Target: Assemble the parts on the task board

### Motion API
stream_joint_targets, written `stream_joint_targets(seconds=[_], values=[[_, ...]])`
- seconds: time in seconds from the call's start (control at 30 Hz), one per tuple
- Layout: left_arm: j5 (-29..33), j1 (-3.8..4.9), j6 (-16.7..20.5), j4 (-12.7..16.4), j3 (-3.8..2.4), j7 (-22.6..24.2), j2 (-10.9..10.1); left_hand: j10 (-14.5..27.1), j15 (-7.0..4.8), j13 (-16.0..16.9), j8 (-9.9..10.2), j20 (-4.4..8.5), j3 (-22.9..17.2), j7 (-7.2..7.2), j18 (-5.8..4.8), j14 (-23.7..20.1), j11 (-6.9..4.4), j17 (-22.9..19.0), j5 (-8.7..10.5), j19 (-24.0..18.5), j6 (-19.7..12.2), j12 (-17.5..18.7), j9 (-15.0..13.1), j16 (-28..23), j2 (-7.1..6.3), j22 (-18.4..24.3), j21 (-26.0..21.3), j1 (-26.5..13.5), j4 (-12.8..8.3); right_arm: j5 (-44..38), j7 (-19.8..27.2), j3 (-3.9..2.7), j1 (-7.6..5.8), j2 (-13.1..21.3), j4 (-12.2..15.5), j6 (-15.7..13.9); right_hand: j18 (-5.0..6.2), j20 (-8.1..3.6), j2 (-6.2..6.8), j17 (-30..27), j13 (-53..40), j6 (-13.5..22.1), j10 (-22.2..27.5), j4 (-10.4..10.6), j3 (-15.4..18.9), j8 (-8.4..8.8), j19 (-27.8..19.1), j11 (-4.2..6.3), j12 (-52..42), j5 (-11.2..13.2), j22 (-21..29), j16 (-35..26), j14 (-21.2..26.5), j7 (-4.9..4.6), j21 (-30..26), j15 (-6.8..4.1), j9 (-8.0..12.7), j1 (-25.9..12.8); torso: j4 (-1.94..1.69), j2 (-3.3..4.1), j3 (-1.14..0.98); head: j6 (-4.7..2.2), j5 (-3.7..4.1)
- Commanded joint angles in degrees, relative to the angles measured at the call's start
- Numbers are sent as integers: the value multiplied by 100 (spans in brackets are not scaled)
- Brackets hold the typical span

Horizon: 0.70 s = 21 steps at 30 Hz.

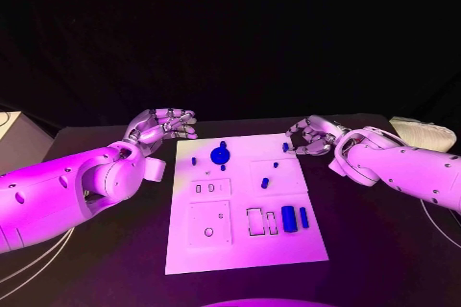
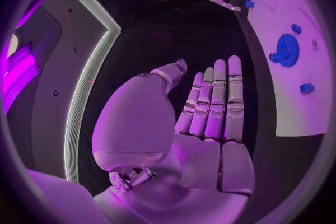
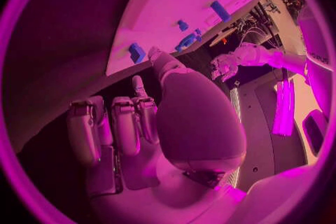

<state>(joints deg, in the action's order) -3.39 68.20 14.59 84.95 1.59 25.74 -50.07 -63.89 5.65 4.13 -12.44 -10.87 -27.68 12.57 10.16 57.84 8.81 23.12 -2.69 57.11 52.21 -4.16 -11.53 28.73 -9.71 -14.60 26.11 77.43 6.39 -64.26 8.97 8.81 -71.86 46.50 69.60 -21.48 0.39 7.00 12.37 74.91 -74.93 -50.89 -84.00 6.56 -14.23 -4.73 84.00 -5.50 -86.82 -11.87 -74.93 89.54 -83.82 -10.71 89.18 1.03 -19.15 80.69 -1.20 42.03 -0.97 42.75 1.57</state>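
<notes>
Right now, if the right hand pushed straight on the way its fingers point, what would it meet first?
Probably the small blue part at the task board far right edge, just ahead of the right hand. Depth is unclear; it may pass above.

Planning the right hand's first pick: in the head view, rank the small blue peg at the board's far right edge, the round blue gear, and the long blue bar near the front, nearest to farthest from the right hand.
1. Small blue peg, at the board's far right edge, beside the right hand.
2. Round blue gear, far middle of the board.
3. Long blue bar, front right area.
</notes>
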Motion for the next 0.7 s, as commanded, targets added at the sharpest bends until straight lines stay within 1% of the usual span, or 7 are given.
stream_joint_targets(seconds=[0.03, 0.13, 0.23, 0.43, 0.6, 0.63, 0.7], values=[[-16, 0, -137, 3, -5, 64, 13, 22, -9, -5, 33, 8, 4, 7, 3, -40, 14, 9, -18, -29, -31, 25, -9, 6, 24, -6, 33, 8, -24, -116, 85, -1, 42, -40, -58, 161, -7, 27, 1, 1415, -1194, 16, -256, -2, 26, 40, 536, -24, 17, -18, -1412, 18, -594, 11, -26, 38, 9, 63, -15, -1, -9, 13, 18], [-16, 0, -139, 0, -5, 63, 7, 22, -9, -5, 33, 8, 4, 7, 3, -40, 14, 9, -18, -29, -31, 25, -9, 6, 24, -6, 33, 8, -24, -120, 68, -2, 76, -85, -108, 143, -8, 27, -5, 1414, -1200, 13, -262, -3, 28, 40, 537, -24, 11, -27, -1415, 17, -594, 11, -23, 38, 9, 72, -8, 1, -6, -17, 0], [-16, 0, -137, 4, -5, 61, -1, 22, -9, -5, 33, 8, 4, 7, 3, -40, 14, 9, -18, -29, -31, 25, -9, 6, 24, -6, 33, 8, -24, -122, 44, -2, 96, -145, -170, 106, -9, 27, -43, 1420, -1203, -3, -266, -3, 20, 36, 539, -22, 7, -45, -1418, 19, -596, 12, -20, 37, 9, 99, -5, 10, -2, -23, -5], [-17, 0, -143, 16, -5, 53, -10, 22, -9, -5, 33, 8, 4, 7, 3, -40, 14, 9, -18, -29, -31, 25, -9, 6, 24, -6, 33, 8, -24, -147, 46, -2, 114, -275, -342, 43, -10, 24, -137, 1425, -1210, -52, -276, 12, -36, 24, 542, -17, -2, -41, -1421, 21, -597, 18, -16, 33, 7, 129, -11, 1, 7, -7, 12], [-17, 1, -137, 24, -5, 49, -23, 22, -9, -5, 33, 8, 4, 7, 3, -40, 14, 9, -18, -29, -31, 25, -9, 6, 24, -6, 33, 8, -24, -153, 46, -2, 118, -341, -434, -2, -12, 22, -176, 1432, -1227, -93, -295, 28, -74, 10, 547, -12, -21, -63, -1429, 23, -599, 24, -8, 29, 4, 124, -21, 7, 8, 18, 21], [-17, 1, -136, 25, -5, 48, -25, 22, -9, -5, 33, 8, 4, 7, 3, -40, 14, 9, -18, -29, -31, 25, -9, 6, 24, -6, 33, 8, -24, -154, 46, -2, 119, -351, -444, -9, -13, 21, -184, 1436, -1232, -100, -301, 32, -82, 8, 549, -10, -26, -68, -1431, 24, -600, 25, -5, 28, 4, 121, -12, 4, 2, 22, 12], [-17, 1, -133, 29, -5, 47, -30, 22, -9, -5, 33, 8, 4, 7, 3, -40, 14, 9, -18, -29, -31, 25, -9, 6, 24, -6, 33, 8, -24, -147, 50, -2, 119, -375, -469, -33, -12, 19, -197, 1437, -1231, -114, -300, 40, -97, 4, 547, -9, -25, -76, -1429, 24, -600, 27, -7, 26, 4, 114, -18, 10, 0, 23, 6]])
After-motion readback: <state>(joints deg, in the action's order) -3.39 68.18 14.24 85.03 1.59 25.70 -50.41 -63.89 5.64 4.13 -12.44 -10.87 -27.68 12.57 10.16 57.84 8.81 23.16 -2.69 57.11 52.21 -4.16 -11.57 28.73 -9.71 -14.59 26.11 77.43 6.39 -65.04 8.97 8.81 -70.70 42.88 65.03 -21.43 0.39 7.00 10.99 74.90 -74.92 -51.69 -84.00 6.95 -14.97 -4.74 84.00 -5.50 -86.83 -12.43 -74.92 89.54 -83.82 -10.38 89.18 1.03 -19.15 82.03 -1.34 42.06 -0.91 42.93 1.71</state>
